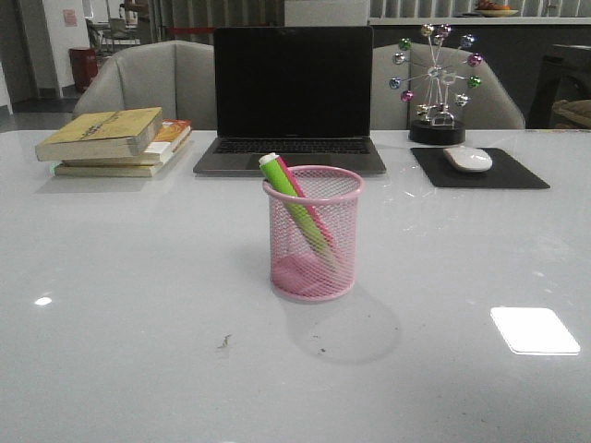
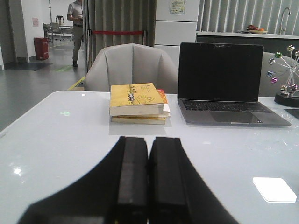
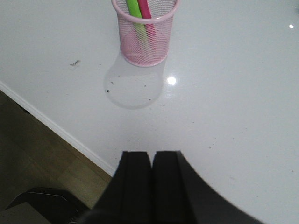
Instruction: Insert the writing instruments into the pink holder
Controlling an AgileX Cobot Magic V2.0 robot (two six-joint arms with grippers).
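The pink holder [image 1: 312,242] stands upright in the middle of the white table [image 1: 120,305]. Both markers lean inside it: the lime green marker [image 1: 294,201] with its white end sticking out at the upper left, and the pink marker [image 1: 306,207] just behind it. The right wrist view shows the pink holder [image 3: 145,38] with the green marker [image 3: 134,9] and pink marker [image 3: 145,10] in it, well ahead of my right gripper [image 3: 151,154], which is shut and empty. My left gripper [image 2: 149,140] is shut and empty too, facing the books. Neither gripper appears in the front view.
A stack of books [image 1: 118,140] lies at the back left, an open laptop [image 1: 292,101] at the back centre, a mouse [image 1: 468,159] on a black pad and a ball ornament [image 1: 436,85] at the back right. The table's edge [image 3: 56,128] runs near my right gripper.
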